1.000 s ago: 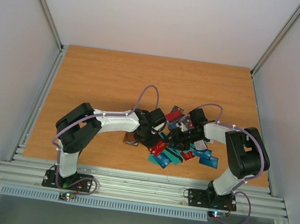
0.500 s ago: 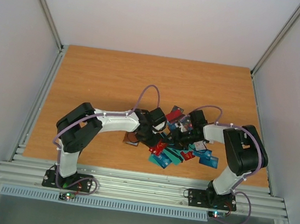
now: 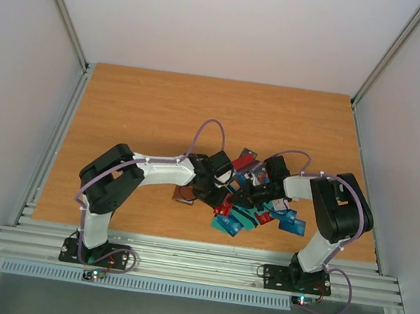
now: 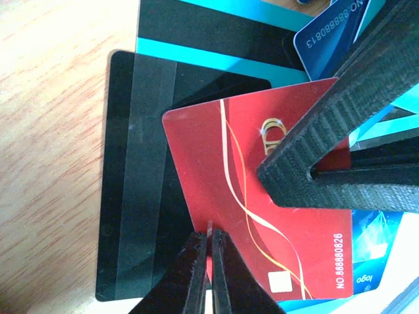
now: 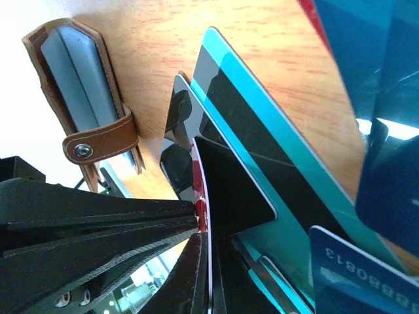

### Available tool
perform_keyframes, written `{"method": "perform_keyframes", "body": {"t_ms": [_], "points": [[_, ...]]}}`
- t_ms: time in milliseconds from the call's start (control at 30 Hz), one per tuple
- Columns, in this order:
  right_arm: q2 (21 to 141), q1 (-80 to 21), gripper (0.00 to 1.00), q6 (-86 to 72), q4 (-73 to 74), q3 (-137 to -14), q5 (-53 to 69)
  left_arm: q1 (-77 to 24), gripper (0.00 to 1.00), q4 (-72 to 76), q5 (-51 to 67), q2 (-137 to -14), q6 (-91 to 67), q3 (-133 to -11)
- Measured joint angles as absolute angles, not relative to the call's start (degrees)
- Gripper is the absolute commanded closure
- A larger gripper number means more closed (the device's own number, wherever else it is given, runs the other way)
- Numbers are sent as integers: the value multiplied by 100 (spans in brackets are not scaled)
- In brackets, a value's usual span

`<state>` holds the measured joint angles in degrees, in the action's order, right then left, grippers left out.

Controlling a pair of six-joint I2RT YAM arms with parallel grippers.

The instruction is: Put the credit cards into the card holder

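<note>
Several credit cards (image 3: pixel 253 213) lie in a loose pile at the table's front middle. The brown card holder (image 3: pixel 183 194) lies just left of them, strap shut, and also shows in the right wrist view (image 5: pixel 98 111). Both grippers meet over the pile. My right gripper (image 5: pixel 208 242) is shut on a red card (image 4: pixel 262 216), seen edge-on and bowed in its own view (image 5: pixel 201 196). My left gripper (image 4: pixel 209 239) is shut at that card's lower left edge, with a thin sliver between its tips. A black card (image 4: pixel 137 183) lies under the red one.
Teal (image 4: pixel 216 33) and blue (image 4: pixel 334 33) cards lie flat beside the black one. Another red card (image 3: pixel 245 160) lies just behind the grippers. Grey walls close in the wooden table (image 3: pixel 146 110) on three sides, and a metal rail (image 3: pixel 196 260) runs along the front.
My right gripper has closed over the pile. The left arm has hardly moved.
</note>
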<state>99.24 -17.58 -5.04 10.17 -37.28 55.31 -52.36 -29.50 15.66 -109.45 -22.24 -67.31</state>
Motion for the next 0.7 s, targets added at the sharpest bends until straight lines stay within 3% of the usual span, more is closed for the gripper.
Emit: {"method": "perform_keyframes", "body": {"t_ms": [367,700], "points": [[9179,-1761,99,-327,2204,-4012,5238,-5236,76,-3684,1186,-10418,-2285,-6554],[8064,-1761,99,-248,3094,-4807,5494,-4963,43,-4375,1481,-8536,-2303,-6777]]}}
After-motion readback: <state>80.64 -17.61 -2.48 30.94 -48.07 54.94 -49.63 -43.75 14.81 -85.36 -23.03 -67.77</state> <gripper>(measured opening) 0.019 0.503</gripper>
